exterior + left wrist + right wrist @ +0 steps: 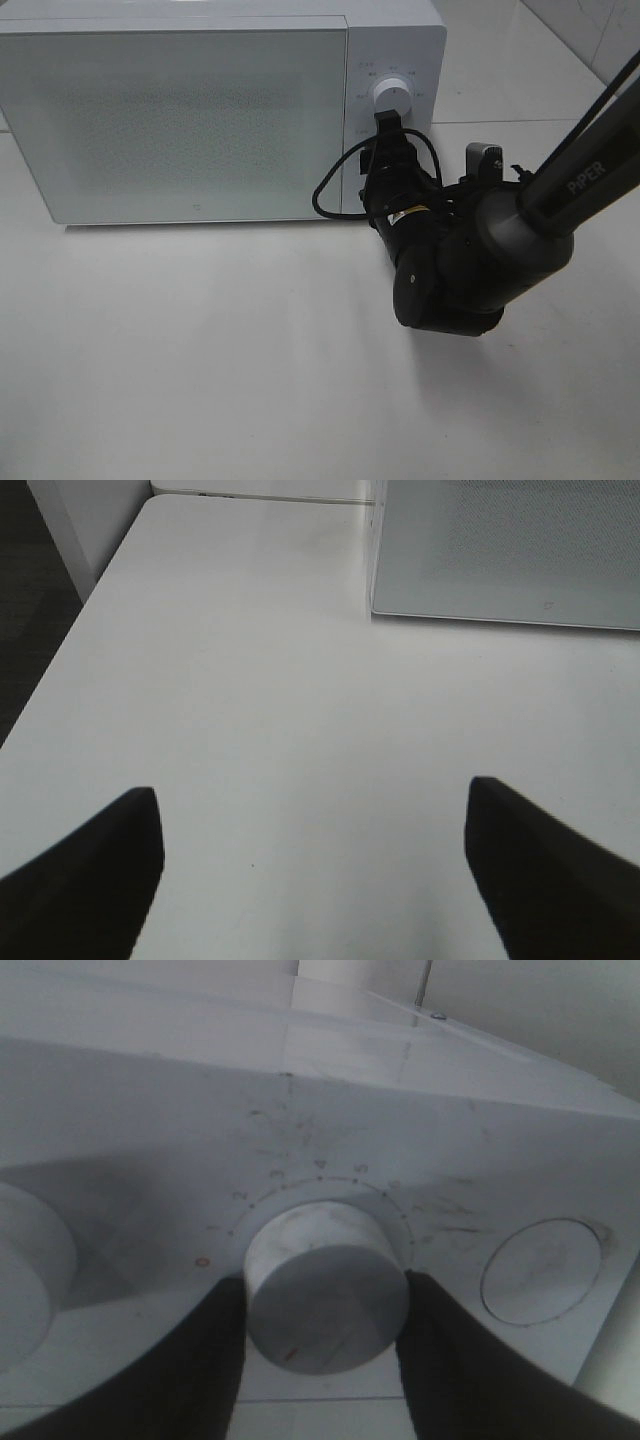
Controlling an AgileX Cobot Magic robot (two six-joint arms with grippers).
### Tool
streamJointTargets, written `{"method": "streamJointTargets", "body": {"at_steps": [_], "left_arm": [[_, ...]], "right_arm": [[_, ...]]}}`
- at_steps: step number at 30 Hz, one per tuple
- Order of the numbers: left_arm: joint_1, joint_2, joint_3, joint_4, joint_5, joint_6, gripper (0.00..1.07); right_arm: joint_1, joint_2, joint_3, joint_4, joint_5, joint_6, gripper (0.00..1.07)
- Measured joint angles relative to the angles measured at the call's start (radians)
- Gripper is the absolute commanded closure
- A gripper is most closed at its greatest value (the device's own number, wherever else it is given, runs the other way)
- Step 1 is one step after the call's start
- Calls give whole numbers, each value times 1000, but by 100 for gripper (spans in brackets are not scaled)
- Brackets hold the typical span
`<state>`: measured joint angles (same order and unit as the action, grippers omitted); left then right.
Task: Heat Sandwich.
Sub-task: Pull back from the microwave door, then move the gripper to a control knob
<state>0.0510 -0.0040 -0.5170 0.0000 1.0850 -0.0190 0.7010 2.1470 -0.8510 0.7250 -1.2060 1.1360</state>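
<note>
Right wrist view: your right gripper (pixel 325 1310) is closed on the timer knob (pixel 322 1260), and a slip or an overshoot is the risk.
The smooth knob could spin free of your fingers, or a push could shove the microwave (pixel 180 120) farther away. Your left gripper (pixel 310 870) hangs wide open and empty over the table (pixel 200 380). No sandwich shows; it may be behind the shut door. Count one microwave, the timer knob plus a second knob (pixel 25 1260), one round button (pixel 541 1271) and two grippers.

I note microwave (pixel 180 120) at table's (pixel 200 360) rear, control panel (pixel 422 60) at its right end, right gripper (pixel 386 126) astride and touching the timer dial (pixel 325 1300) there, left gripper (pixel 312 795) over the table before its left end.
</note>
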Motion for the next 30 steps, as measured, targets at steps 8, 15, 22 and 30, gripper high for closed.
{"method": "streamJointTargets", "body": {"at_steps": [8,15,22,30], "left_arm": [[0,0,0,0,0,0,28],[0,0,0,0,0,0,28],[0,0,0,0,0,0,28],[0,0,0,0,0,0,28]], "right_arm": [[0,0,5,0,1,0,49],[12,-35,75,-51,-7,-24,49],[52,-124,156,-57,-7,-169,49],[58,-239,261,-173,-7,-436,50]]}}
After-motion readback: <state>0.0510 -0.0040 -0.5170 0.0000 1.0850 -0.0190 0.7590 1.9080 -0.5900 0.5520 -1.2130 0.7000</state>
